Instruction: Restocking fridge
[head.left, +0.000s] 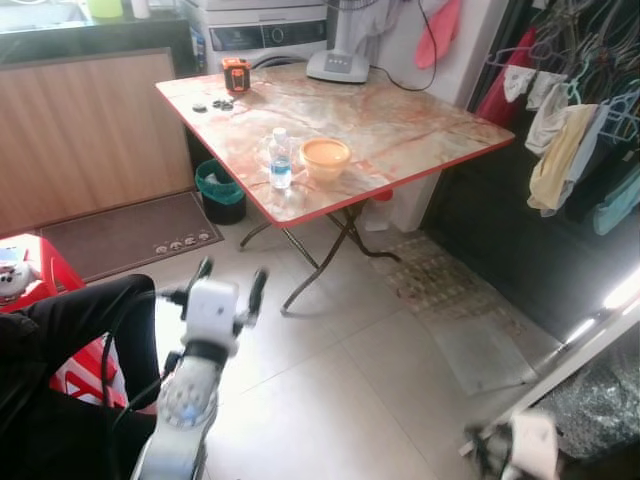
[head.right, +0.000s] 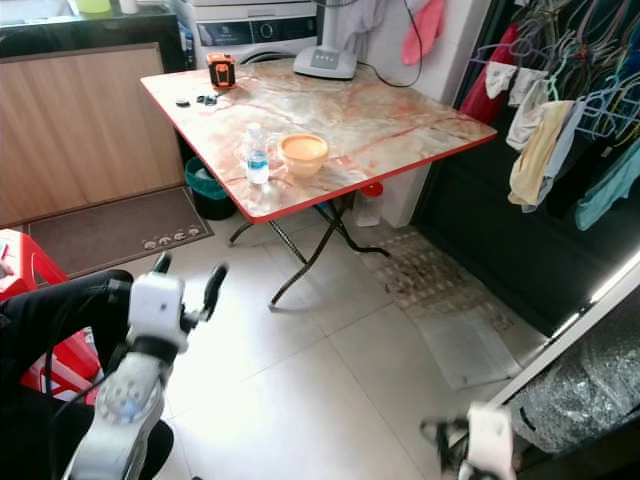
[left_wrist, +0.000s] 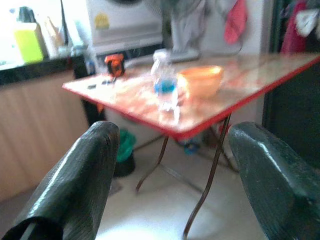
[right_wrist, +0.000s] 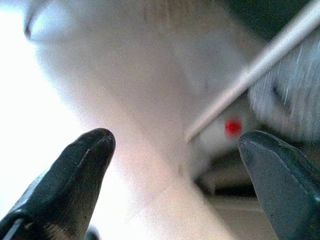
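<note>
A small clear water bottle (head.left: 281, 158) with a blue label stands near the front edge of a marble-patterned folding table (head.left: 400, 120) with a red rim. Beside the bottle sits an orange bowl (head.left: 325, 156). My left gripper (head.left: 230, 282) is raised over the floor, well short of the table, open and holding nothing. Its wrist view looks between the two fingers at the bottle (left_wrist: 163, 82) and bowl (left_wrist: 201, 81). My right gripper (head.left: 497, 452) hangs low at the bottom right, open, over pale floor.
An orange tape measure (head.left: 236, 74) and small dark bits lie at the table's far corner, a fan base (head.left: 338, 65) behind. A green bin (head.left: 220, 190) stands under the table. Clothes on hangers (head.left: 570, 130) fill the right. A person's dark leg (head.left: 75, 320) and red stool (head.left: 40, 270) are left.
</note>
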